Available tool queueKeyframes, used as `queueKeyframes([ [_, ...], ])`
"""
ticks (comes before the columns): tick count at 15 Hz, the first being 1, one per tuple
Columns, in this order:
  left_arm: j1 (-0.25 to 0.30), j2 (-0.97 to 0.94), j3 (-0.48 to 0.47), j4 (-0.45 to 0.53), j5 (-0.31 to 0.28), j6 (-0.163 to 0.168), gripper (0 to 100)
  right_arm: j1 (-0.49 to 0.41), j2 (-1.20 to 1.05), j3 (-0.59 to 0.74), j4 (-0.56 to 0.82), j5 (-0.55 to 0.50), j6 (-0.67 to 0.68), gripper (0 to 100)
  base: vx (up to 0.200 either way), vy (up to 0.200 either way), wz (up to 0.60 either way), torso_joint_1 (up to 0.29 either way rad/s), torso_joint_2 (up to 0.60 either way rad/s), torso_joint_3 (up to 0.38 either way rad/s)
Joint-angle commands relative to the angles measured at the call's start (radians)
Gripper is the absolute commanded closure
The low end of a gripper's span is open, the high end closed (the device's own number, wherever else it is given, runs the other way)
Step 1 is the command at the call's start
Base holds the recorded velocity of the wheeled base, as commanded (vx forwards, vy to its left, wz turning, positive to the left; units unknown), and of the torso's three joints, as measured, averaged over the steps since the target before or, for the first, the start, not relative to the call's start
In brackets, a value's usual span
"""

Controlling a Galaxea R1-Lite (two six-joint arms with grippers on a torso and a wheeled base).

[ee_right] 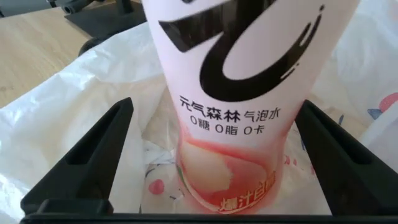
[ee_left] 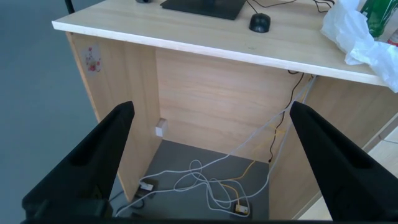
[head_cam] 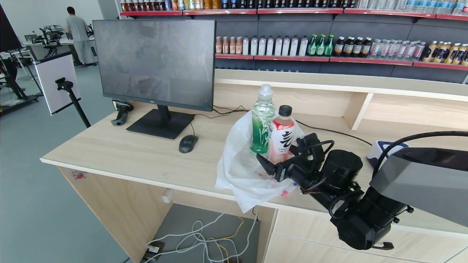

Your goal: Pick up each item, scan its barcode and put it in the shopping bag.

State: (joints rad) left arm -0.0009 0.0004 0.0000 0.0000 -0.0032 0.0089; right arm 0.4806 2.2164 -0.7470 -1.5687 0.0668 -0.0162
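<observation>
Two bottles stand upright in the white shopping bag on the wooden desk: a green one and a pink-labelled one with a black cap. My right gripper is open at the pink bottle's lower half, one finger on each side. In the right wrist view the pink bottle stands between the fingers of that gripper, with bag plastic under it. My left gripper hangs open and holds nothing, low in front of the desk, facing its front panel.
A monitor, a mouse and a handheld barcode scanner stand on the desk's left half. A white box sits right of the bag. A raised wooden shelf runs along the back. Cables lie under the desk.
</observation>
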Motion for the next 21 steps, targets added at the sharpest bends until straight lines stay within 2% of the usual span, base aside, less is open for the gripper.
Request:
queueKeyframes([
  [1, 0.001, 0.000, 0.000, 0.000, 0.000, 0.000, 0, 0.009, -0.084, 0.044, -0.002, 0.001, -0.001, 0, 0.000, 0.000, 0.00, 0.000, 0.00, 0.000],
  [5, 0.001, 0.000, 0.000, 0.000, 0.000, 0.000, 0, 0.009, -0.199, 0.129, -0.002, -0.001, -0.001, 0, 0.000, 0.000, 0.00, 0.000, 0.00, 0.000],
  [14, 0.001, 0.000, 0.000, 0.000, 0.000, 0.000, 0, -0.019, -0.389, 0.207, -0.002, 0.001, 0.044, 0, 0.000, 0.000, 0.00, 0.000, 0.00, 0.000],
  [21, 0.001, 0.000, 0.000, 0.002, 0.000, 0.000, 0, -0.048, -0.402, 0.213, -0.002, 0.001, 0.056, 0, 0.000, 0.000, -0.60, 0.007, 0.00, 0.002],
])
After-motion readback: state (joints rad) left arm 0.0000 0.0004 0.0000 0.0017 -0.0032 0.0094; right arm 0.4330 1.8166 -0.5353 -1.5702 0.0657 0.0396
